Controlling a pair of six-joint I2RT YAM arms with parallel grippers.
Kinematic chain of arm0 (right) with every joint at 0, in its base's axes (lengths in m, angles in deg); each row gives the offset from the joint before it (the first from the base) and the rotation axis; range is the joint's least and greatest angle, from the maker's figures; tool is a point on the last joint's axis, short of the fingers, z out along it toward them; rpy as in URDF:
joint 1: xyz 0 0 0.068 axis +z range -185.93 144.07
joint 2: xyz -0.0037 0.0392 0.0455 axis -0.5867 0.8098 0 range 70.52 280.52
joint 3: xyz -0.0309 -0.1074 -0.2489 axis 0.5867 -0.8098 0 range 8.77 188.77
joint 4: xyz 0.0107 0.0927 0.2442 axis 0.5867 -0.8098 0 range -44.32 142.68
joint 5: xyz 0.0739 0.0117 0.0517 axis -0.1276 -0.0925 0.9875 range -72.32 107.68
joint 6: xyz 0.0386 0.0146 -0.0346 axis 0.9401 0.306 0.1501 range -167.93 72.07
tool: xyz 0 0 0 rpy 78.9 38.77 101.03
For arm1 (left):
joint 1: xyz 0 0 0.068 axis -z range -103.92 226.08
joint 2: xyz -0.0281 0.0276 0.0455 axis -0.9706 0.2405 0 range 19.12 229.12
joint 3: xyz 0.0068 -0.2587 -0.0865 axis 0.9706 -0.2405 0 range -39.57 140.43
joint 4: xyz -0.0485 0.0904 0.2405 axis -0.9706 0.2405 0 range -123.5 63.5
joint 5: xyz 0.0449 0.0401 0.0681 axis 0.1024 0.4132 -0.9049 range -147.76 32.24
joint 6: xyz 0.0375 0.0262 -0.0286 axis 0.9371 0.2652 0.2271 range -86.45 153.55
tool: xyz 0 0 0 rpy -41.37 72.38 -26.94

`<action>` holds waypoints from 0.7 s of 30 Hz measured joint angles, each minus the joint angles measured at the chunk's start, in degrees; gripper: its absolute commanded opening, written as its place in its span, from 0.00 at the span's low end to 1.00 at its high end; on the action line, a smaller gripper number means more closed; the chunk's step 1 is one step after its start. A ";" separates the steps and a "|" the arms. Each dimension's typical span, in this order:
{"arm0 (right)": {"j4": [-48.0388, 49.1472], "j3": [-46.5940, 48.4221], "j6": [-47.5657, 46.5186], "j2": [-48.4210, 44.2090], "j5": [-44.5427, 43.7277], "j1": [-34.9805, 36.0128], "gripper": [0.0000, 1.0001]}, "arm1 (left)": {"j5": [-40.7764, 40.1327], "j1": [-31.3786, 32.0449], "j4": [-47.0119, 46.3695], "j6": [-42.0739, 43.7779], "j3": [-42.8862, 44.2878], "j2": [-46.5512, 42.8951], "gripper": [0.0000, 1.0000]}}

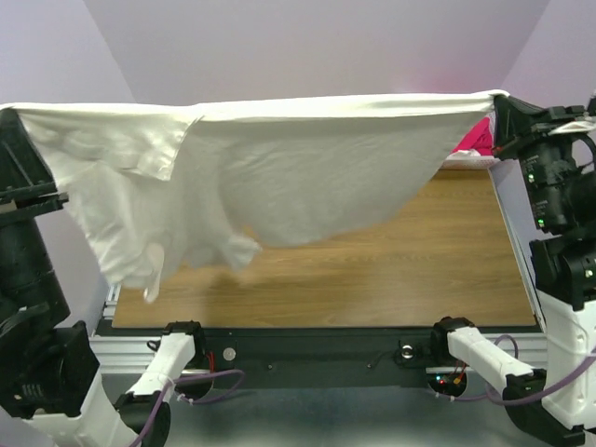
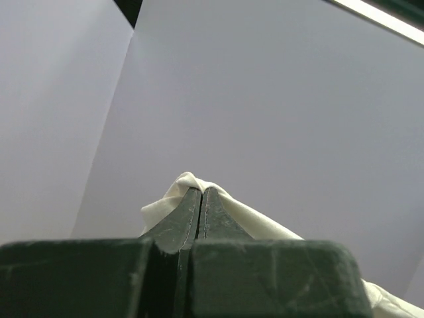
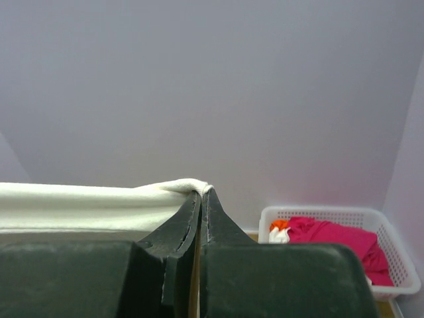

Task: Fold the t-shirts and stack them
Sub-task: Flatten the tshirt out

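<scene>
The large off-white t-shirt (image 1: 279, 177) hangs stretched in the air above the table, held at both ends. My left gripper (image 1: 7, 114) is shut on its left edge; the cloth (image 2: 189, 182) wraps over the fingertips in the left wrist view. My right gripper (image 1: 501, 101) is shut on its right edge; the cloth (image 3: 99, 202) runs left from the tips in the right wrist view. A sleeve and the lower part droop at the left. The magenta-pink t-shirt (image 3: 331, 233) lies in the basket, partly hidden behind the white shirt in the top view (image 1: 475, 138).
A white lattice basket (image 3: 397, 262) stands at the table's far right corner, holding the pink shirt plus orange and white cloth. The wooden table top (image 1: 400, 270) lies below the hanging shirt. Lilac walls close the back and sides.
</scene>
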 measured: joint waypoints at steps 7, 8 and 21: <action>1.25 1.86 -1.25 -1.81 1.92 0.04 0.01 | -0.59 0.24 -0.70 2.27 0.24 0.24 0.00; 1.29 1.64 -1.27 -1.49 1.88 0.04 0.01 | -0.59 0.26 -1.05 2.47 -0.94 0.72 0.00; 1.73 -11.19 -0.31 17.03 -2.21 -0.07 0.01 | 0.66 0.46 -5.70 5.84 -21.11 22.40 0.00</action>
